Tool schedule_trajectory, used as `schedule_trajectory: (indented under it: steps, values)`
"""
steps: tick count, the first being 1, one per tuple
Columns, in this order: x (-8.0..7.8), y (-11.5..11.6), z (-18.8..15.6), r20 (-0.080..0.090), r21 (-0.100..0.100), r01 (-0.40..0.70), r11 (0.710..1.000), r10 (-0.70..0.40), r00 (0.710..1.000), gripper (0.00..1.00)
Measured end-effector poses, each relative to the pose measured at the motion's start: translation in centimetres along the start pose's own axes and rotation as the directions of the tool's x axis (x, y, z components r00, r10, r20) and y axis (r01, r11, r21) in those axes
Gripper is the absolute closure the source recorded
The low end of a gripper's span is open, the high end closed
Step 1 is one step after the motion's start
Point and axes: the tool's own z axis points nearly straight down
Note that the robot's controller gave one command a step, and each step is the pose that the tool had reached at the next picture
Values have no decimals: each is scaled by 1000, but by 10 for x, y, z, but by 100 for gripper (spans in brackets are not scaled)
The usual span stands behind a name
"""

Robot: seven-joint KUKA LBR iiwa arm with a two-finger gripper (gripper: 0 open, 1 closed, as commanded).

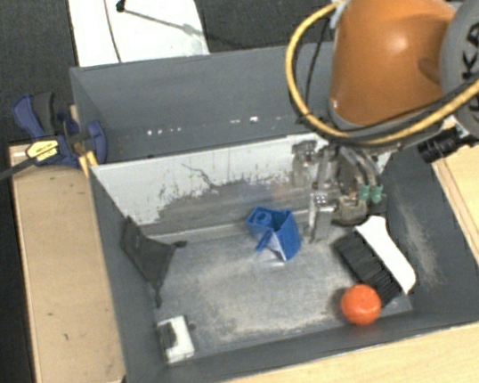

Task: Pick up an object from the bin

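Observation:
My gripper (322,211) hangs under the orange dome at the bin's right middle, its metal fingers pointing down with nothing seen between them. Just left of the fingers lies a blue plastic piece (275,231) with an angular shape, close to the fingertip but apart from it. Right below the gripper lies a brush (375,258) with a white back and black bristles, slanting toward the front right. An orange ball (361,304) rests against the brush's lower end near the front wall.
A dark grey angular piece lies at the bin's left side (149,254). A small white and grey block (175,339) sits in the front left corner. The arm with its orange cover and yellow cable overhangs the back right of the bin.

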Motion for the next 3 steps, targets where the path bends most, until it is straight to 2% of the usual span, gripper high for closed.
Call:
schedule_trajectory:
  steps: [1, 2, 3]
  values:
    - [-19, -3, 48, 20, 1, 209, 978, -209, 978, 0]
    - [-25, -3, 86, 6, 0, 172, 985, -172, 985, 0]
    - [-32, -6, 124, 15, -1, 112, 994, -112, 994, 0]
